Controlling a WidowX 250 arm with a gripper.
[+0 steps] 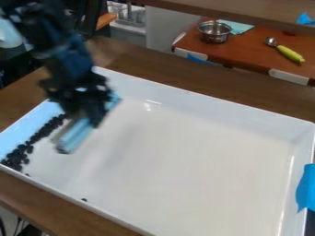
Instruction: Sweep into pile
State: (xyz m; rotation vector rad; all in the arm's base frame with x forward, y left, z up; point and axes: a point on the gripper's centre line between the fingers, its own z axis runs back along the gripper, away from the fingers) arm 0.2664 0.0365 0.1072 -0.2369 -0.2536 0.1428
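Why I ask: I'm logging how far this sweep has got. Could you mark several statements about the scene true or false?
1. Most small black pieces lie along the picture-left side of the white rectangular tray. True.
2. All the pieces lie in that band. False: one stray piece sits alone by the near rim.
3. The black robot pincer is over the tray's picture-right half. False: it is over the left part.
4. Bright blue tape is on the tray's picture-right edge. True.
5. The round shiny metal pot stands inside the tray. False: it stands on the reddish-brown surface behind.
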